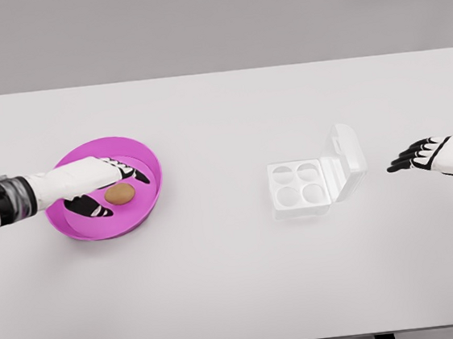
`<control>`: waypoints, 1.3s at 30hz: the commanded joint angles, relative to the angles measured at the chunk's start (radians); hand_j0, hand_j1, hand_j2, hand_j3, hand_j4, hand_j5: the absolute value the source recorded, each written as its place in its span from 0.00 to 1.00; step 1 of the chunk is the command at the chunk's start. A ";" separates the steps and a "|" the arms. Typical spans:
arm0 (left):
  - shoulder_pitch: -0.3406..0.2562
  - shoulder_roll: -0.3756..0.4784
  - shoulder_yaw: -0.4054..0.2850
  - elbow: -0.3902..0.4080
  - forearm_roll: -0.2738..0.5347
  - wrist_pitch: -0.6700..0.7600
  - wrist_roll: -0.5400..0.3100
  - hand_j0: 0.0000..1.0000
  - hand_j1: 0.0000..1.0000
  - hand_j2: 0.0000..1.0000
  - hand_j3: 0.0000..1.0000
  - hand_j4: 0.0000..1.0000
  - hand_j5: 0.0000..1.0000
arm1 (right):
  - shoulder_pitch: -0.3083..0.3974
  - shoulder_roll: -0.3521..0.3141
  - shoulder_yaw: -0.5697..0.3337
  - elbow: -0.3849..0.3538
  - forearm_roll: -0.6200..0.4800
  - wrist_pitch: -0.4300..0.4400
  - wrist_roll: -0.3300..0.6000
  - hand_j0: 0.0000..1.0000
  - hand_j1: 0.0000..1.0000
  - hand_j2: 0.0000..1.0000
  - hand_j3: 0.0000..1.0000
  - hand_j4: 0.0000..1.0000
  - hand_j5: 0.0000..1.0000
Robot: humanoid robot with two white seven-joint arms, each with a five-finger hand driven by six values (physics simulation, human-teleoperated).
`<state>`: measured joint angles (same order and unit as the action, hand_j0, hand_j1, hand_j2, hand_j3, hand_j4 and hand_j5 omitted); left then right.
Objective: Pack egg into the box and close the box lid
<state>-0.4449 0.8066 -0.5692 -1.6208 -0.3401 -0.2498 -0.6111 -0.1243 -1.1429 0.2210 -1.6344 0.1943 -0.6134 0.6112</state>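
A brown egg (120, 194) lies in a shallow magenta bowl (145, 150) at the left of the white table. My left hand (113, 186) reaches over the bowl, its black-tipped fingers spread around the egg, thumb below and fingers above, not closed on it. A white egg box (299, 188) with several empty cups sits right of centre, its clear lid (345, 159) standing open on the right side. My right hand (420, 157) hovers to the right of the box, fingers spread and holding nothing.
The white table (238, 281) spans the view, with its front edge near the bottom of the picture. Nothing else stands on it.
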 commanded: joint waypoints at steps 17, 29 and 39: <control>-0.006 -0.012 -0.008 0.015 -0.019 -0.002 0.000 0.77 0.77 0.77 0.77 0.77 0.77 | -0.002 -0.001 0.000 0.002 -0.006 0.003 0.000 1.00 1.00 1.00 1.00 1.00 1.00; -0.020 -0.038 -0.009 0.050 -0.031 -0.002 0.000 0.77 0.77 0.77 0.77 0.77 0.77 | 0.000 -0.001 0.000 -0.001 -0.006 0.003 0.000 1.00 1.00 1.00 1.00 1.00 1.00; -0.020 -0.041 -0.023 0.058 -0.033 0.000 0.000 0.77 0.77 0.77 0.77 0.77 0.77 | 0.002 -0.001 0.000 -0.001 -0.006 0.003 0.000 1.00 1.00 1.00 1.00 1.00 1.00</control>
<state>-0.4648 0.7654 -0.5865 -1.5651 -0.3757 -0.2518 -0.6111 -0.1227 -1.1430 0.2209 -1.6353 0.1944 -0.6134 0.6112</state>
